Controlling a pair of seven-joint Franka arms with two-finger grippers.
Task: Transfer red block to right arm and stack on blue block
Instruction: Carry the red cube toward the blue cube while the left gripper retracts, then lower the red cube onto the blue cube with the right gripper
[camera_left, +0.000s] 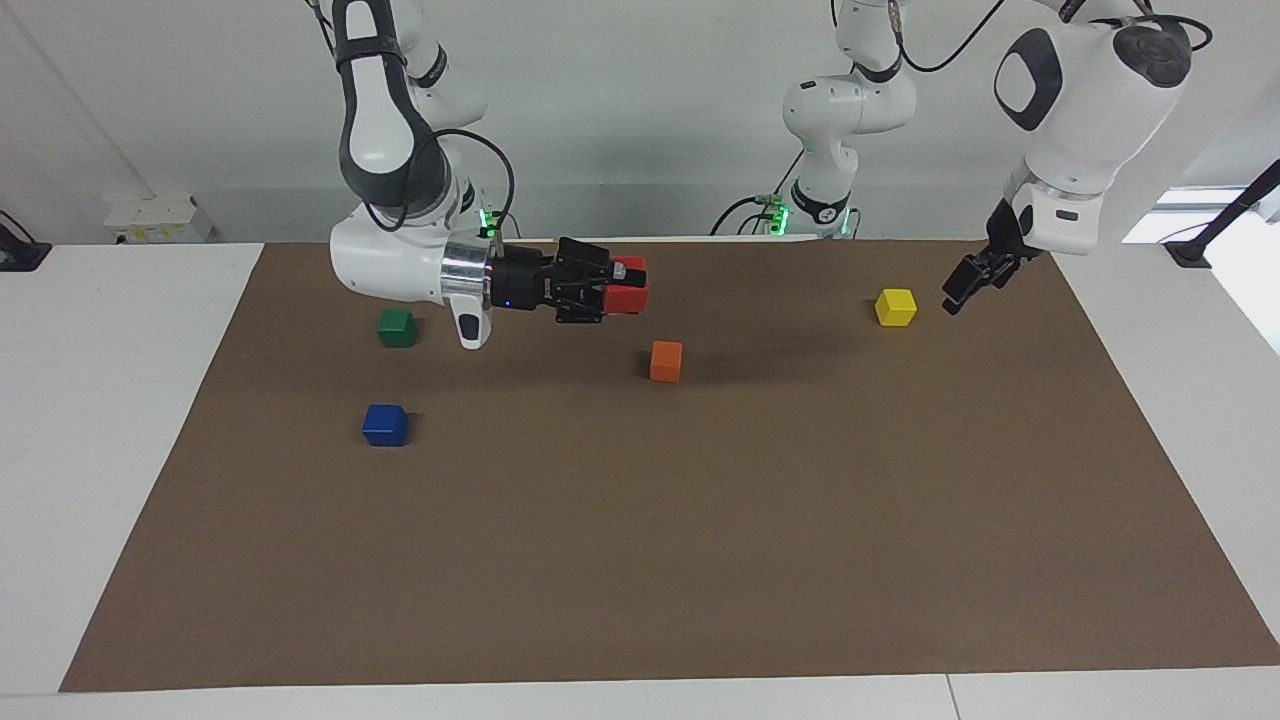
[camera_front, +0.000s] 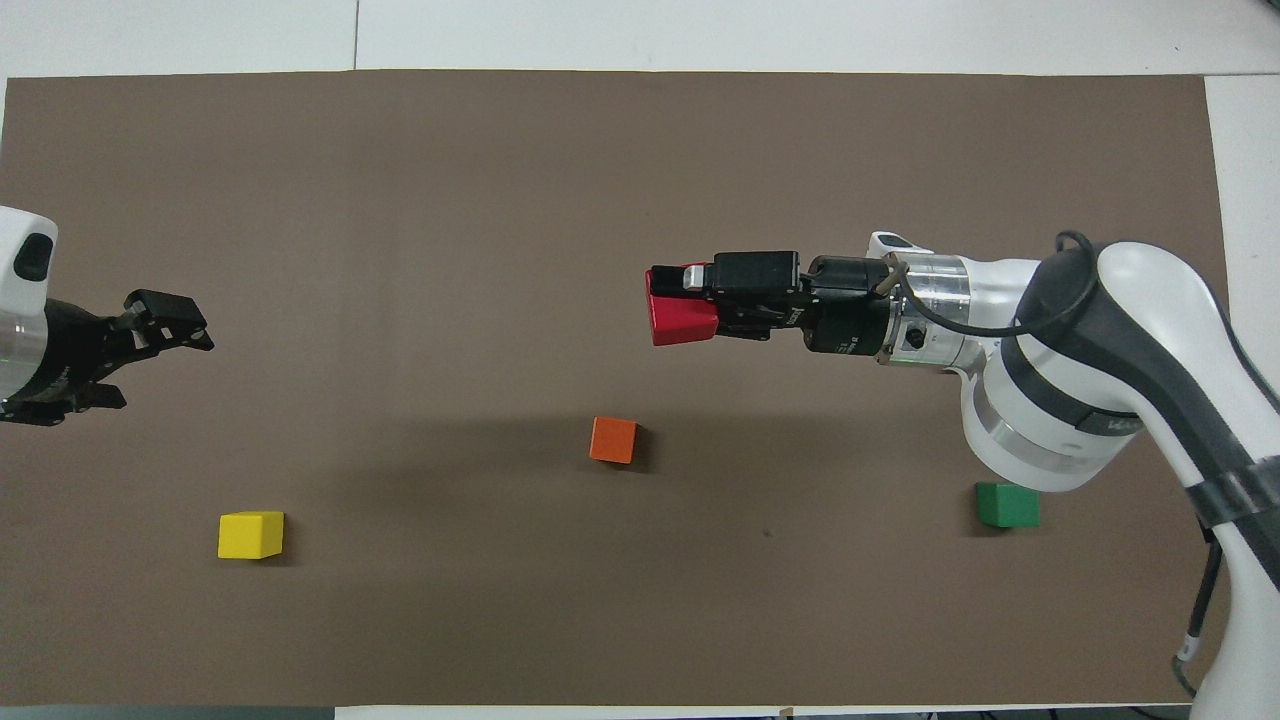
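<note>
My right gripper (camera_left: 622, 286) is shut on the red block (camera_left: 629, 298) and holds it level in the air over the mat, between the green and orange cubes. In the overhead view the right gripper (camera_front: 688, 300) and the red block (camera_front: 678, 320) show, but the right arm hides the blue block. The blue block (camera_left: 385, 424) sits on the mat toward the right arm's end, farther from the robots than the green cube. My left gripper (camera_left: 963, 284) hangs open and empty beside the yellow cube, at the left arm's end (camera_front: 150, 360).
A green cube (camera_left: 397, 327) (camera_front: 1007, 504) sits near the right arm's base. An orange cube (camera_left: 666, 361) (camera_front: 613, 439) lies mid-mat. A yellow cube (camera_left: 895, 307) (camera_front: 250, 534) lies toward the left arm's end. A brown mat (camera_left: 700, 560) covers the table.
</note>
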